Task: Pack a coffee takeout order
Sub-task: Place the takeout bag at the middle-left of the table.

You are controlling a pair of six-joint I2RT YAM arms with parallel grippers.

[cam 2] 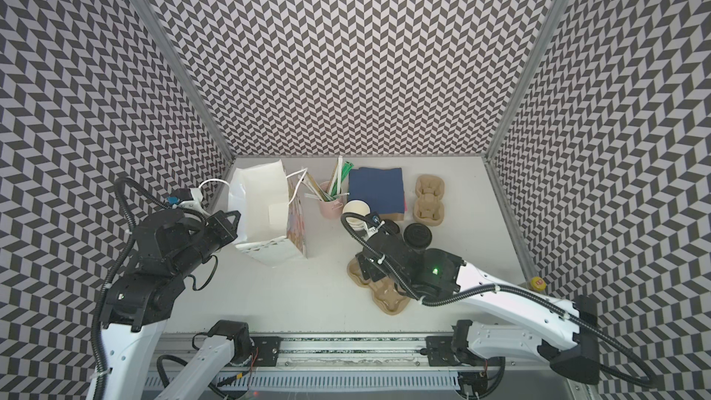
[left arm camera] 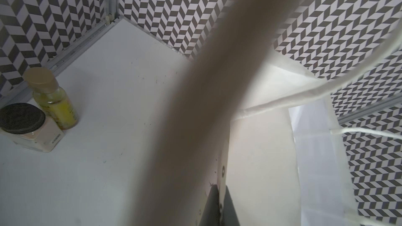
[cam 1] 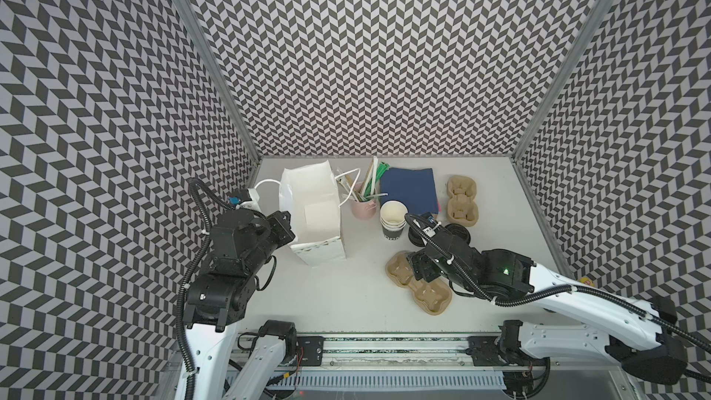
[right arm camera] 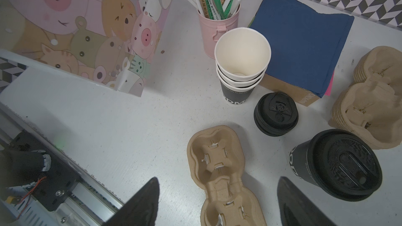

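Cup [right arm camera: 339,166]: lidded and upright on the table [cam 1: 346,294], just right of the carrier [right arm camera: 217,166] and apart from it, not yet in a well. The carrier lies flat, near right of centre, with both wells empty. Napkin [right arm camera: 300,40]: on its pile at the far side, untouched.

Right gripper [right arm camera: 217,179]: jaws wide apart and empty, hanging over the carrier's middle, with the cup just outside one finger [right arm camera: 304,203].

Left gripper [cam 1: 286,225]: clamped on the left rim of the bag [cam 1: 323,253], apparently holding the mouth open. The bag stands at far left.

Step in hand, as I read it: seat the cup in a well.
- Shift right over the cup and grip the wall below the lid. The lid itself could pop off.
- Squeeze lightly, since a paper wall dents.
- Keep the cup upright and lower it straight down until the well's tabs hold it.
- The carrier is light and unheld, so it may slide if pushed off-centre.
- Keep clear of the spare lids [right arm camera: 275,114] and the cup stack [right arm camera: 242,61], just beyond.
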